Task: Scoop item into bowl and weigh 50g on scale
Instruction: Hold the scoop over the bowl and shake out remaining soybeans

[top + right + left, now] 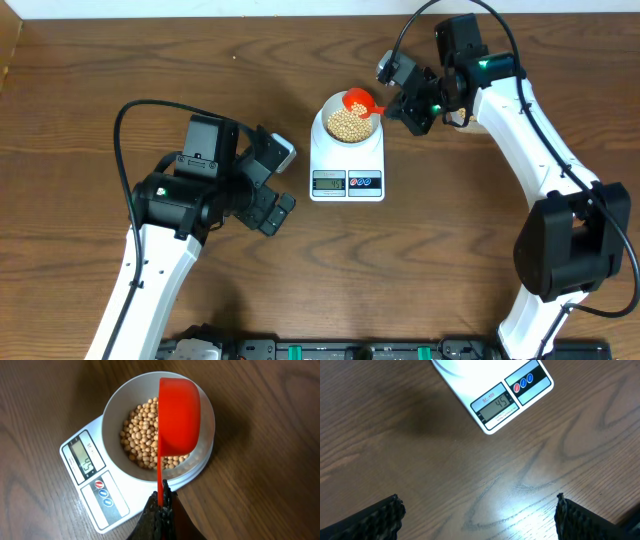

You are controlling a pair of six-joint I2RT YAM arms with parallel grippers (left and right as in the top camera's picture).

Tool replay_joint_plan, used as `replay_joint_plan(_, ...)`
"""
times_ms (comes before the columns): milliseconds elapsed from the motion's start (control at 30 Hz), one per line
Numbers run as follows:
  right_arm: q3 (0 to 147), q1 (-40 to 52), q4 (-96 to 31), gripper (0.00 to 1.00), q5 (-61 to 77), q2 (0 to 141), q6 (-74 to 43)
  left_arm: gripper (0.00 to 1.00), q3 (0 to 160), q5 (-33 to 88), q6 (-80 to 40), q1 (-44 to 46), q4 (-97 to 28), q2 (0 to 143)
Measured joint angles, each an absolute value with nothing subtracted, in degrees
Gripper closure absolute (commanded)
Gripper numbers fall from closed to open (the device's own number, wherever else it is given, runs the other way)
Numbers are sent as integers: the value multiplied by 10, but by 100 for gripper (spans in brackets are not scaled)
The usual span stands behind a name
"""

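Observation:
The white scale (pixel 347 170) stands mid-table with the pale bowl (pixel 322 122) on it. The bowl holds a heap of beige beans (pixel 349 124). My right gripper (pixel 397 104) is shut on the handle of a red scoop (pixel 359 100), held tilted over the bowl's right side. In the right wrist view the scoop (pixel 177 417) hangs over the beans (pixel 137 435) in the bowl (pixel 115 405), with the scale (pixel 87 492) below and my right gripper (pixel 162 500) clamped on the handle. My left gripper (pixel 477 515) is open and empty over bare wood; the scale's display (pixel 497 405) reads 45.
The table (pixel 100 60) is dark wood. The left arm (pixel 200 190) rests left of the scale; the right arm (pixel 530 130) reaches in from the right. Equipment (pixel 330 350) lines the front edge.

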State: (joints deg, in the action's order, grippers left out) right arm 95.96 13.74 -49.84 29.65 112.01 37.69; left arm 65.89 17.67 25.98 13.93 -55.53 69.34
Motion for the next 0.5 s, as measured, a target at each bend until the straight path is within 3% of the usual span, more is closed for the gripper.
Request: replay_joint_plan(500,960,137,-489,99,295,1120,378,2,659,177,260,139,-555,693)
